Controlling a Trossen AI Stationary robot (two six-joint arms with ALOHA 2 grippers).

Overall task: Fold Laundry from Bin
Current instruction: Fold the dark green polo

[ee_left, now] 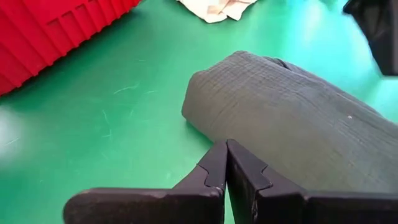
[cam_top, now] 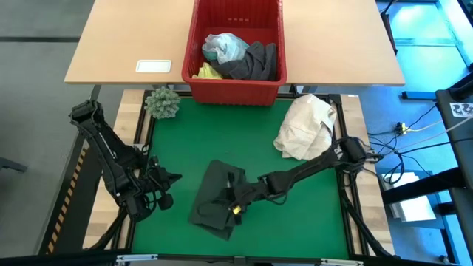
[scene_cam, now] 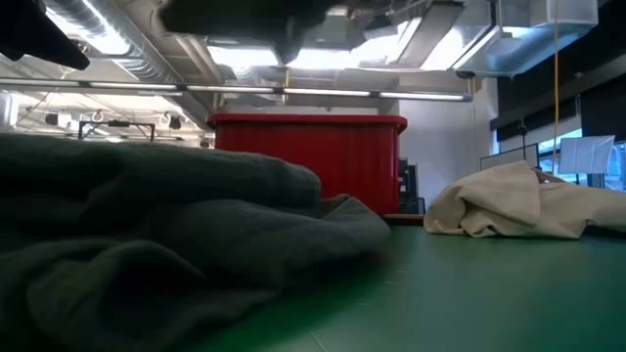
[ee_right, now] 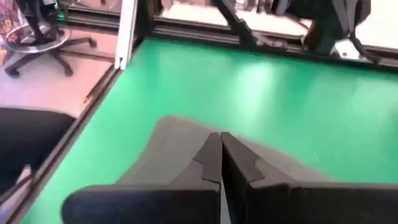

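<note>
No readable text, label, brand or number is showing anywhere. A black-and-white square-patterned marker [cam_top: 463, 109] is lying well to the right of the red bin [cam_top: 235, 89], off the table, carrying no letters or digits.

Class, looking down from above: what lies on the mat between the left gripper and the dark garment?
Nothing: the high view shows only bare green mat between the left gripper and the dark garment.

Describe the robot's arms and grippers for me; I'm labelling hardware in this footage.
Both arms are dark, slim jointed links. The left gripper and right gripper each have two matte black angular fingers tapering to thin tips. Near the right gripper in the high view sits a small yellow mark; what it belongs to is unclear.
</note>
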